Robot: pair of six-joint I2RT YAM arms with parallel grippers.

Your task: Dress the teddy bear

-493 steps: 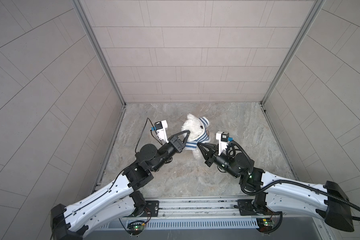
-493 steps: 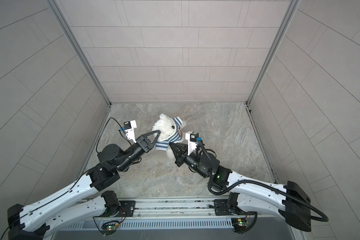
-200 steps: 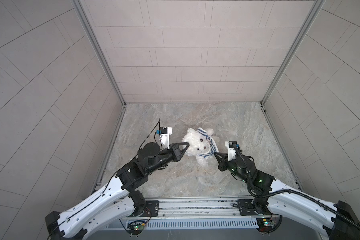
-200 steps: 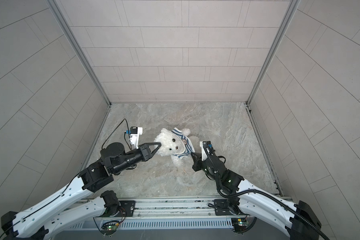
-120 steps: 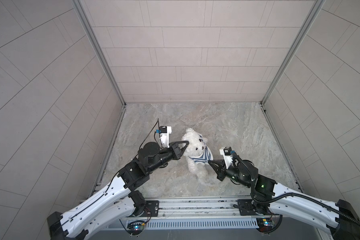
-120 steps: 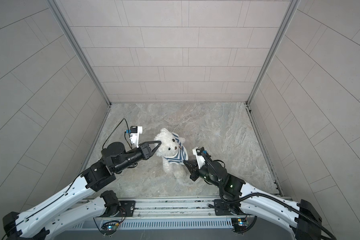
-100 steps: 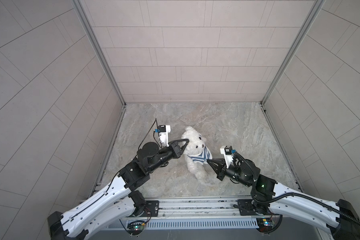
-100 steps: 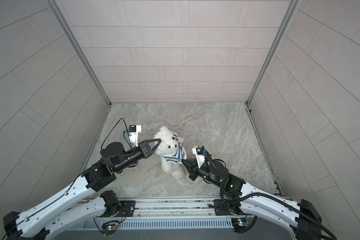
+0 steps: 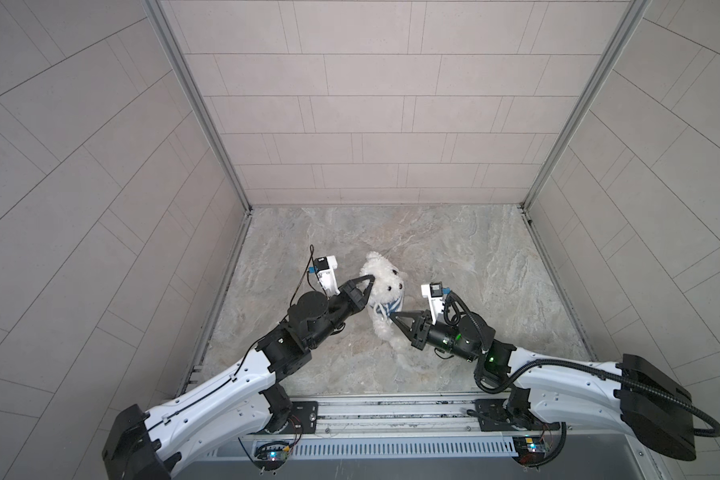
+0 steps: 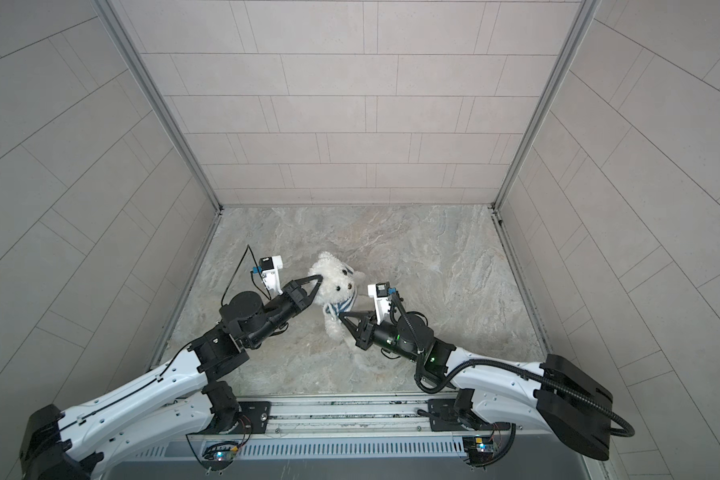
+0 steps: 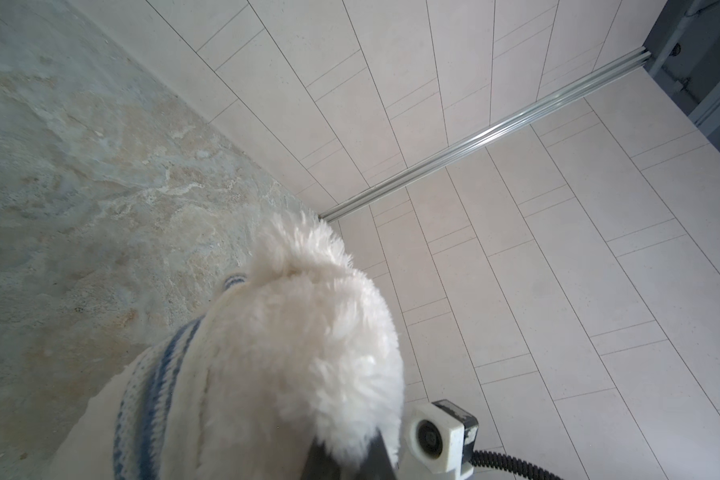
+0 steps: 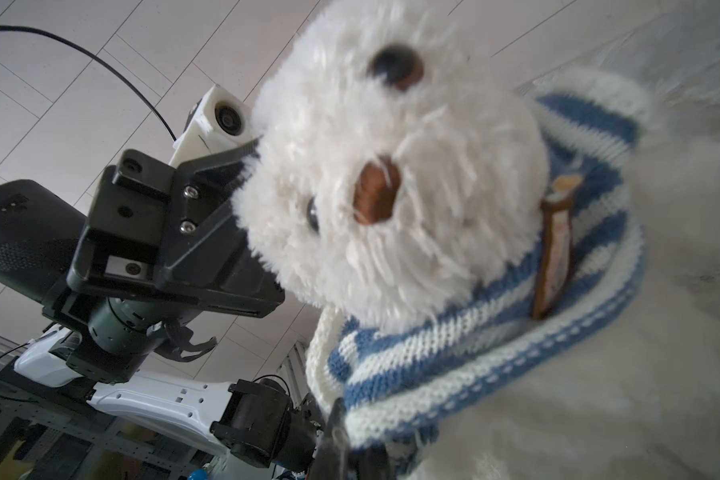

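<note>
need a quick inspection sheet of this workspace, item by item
surface: marbled tabletop, bare around the toy
job's things: teddy bear; striped shirt bunched round its neck
clutter: nothing seen
grippers: left gripper shut on the bear's head fur; right gripper shut on the shirt's edge
cables: thin black cable loops near the left gripper; black hose trails behind the right gripper
surroundings: tiled walls on three sides; metal rail at the front

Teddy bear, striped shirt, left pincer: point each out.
teddy bear (image 9: pixel 385 286): in a top view, on its head.
striped shirt (image 12: pixel 454 340): right wrist view, front stripes.
left pincer (image 9: pixel 372 279): in a top view, between its tips.
</note>
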